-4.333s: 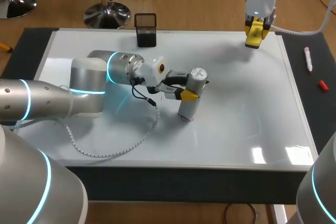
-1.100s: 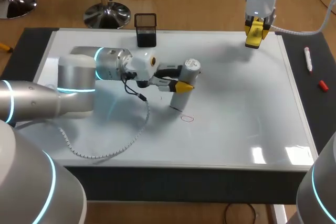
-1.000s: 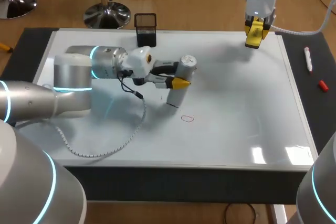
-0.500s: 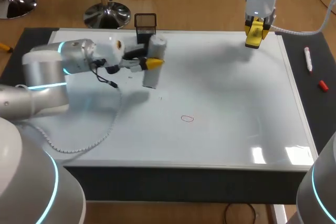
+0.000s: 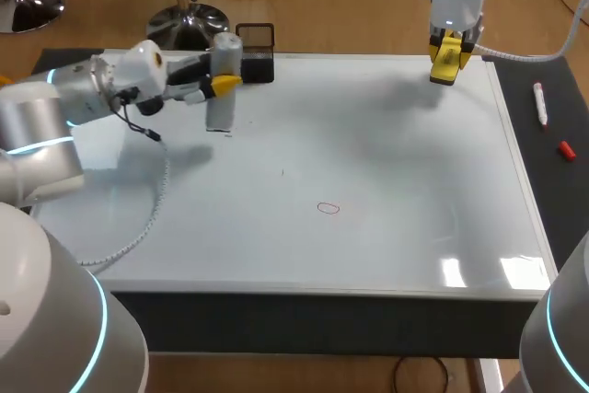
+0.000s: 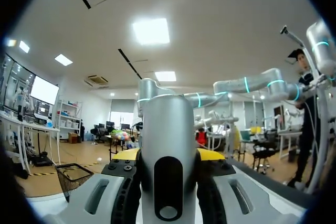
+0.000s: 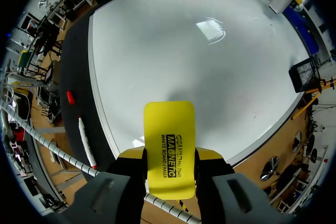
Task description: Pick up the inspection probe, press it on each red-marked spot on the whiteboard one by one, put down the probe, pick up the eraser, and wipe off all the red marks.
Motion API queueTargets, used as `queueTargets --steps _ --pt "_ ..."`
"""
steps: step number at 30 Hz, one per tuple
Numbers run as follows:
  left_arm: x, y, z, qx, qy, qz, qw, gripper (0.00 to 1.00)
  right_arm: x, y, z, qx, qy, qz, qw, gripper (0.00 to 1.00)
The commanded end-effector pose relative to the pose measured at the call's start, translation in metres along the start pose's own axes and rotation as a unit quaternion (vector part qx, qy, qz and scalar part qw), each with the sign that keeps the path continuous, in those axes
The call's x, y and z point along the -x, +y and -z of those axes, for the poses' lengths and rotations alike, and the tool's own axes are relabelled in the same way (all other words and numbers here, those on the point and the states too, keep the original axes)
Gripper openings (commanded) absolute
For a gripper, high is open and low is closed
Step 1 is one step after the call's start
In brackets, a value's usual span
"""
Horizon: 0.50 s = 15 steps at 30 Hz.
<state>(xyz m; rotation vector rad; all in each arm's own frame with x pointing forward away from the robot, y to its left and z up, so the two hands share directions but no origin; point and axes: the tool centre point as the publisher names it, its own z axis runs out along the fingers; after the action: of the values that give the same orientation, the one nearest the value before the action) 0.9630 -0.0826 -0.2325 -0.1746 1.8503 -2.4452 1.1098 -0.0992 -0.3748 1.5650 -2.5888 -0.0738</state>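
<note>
The inspection probe (image 5: 222,80), a grey cylinder, hangs upright over the whiteboard's (image 5: 396,172) back left part, and my left gripper (image 5: 221,86) is shut on it. In the left wrist view the probe (image 6: 168,145) fills the space between the yellow-tipped fingers (image 6: 211,154). A small red oval mark (image 5: 328,208) lies near the board's middle, well to the right of the probe. My right gripper (image 5: 445,60) hangs above the board's back right edge, shut on the yellow eraser (image 7: 169,148); its fingers press the eraser from both sides.
A black mesh basket (image 5: 255,51) stands at the back edge, just right of the probe, and also shows as the basket (image 6: 73,177) beside the left gripper. A marker pen (image 5: 540,103) and its red cap (image 5: 567,150) lie on the dark strip right of the board.
My left arm has carried the probe from the board's middle toward the back left, close to the basket, leaving the red oval mark uncovered. The right arm has not moved.
</note>
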Motion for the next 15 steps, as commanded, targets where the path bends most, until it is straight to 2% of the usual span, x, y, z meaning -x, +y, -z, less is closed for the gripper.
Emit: queueTargets --steps 1,6,8,15 --pt "0.004 -0.01 0.017 -0.004 -0.023 -0.003 1.0 0.0 0.0 -0.001 0.002 0.0 0.002 0.001 1.0 0.0" --pt "0.02 -0.018 0.03 -0.004 -0.022 -0.017 1.0 0.0 0.0 -0.001 0.002 0.0 0.002 0.001 1.0 0.0" --pt "0.025 -0.021 0.033 -0.017 -0.021 -0.018 0.999 0.0 0.0 -0.001 0.002 0.0 0.002 0.001 1.0 0.0" --pt "0.046 -0.021 0.046 -0.018 -0.033 -0.018 0.999 0.0 0.0 -0.001 0.002 0.0 0.002 0.001 1.0 0.0"
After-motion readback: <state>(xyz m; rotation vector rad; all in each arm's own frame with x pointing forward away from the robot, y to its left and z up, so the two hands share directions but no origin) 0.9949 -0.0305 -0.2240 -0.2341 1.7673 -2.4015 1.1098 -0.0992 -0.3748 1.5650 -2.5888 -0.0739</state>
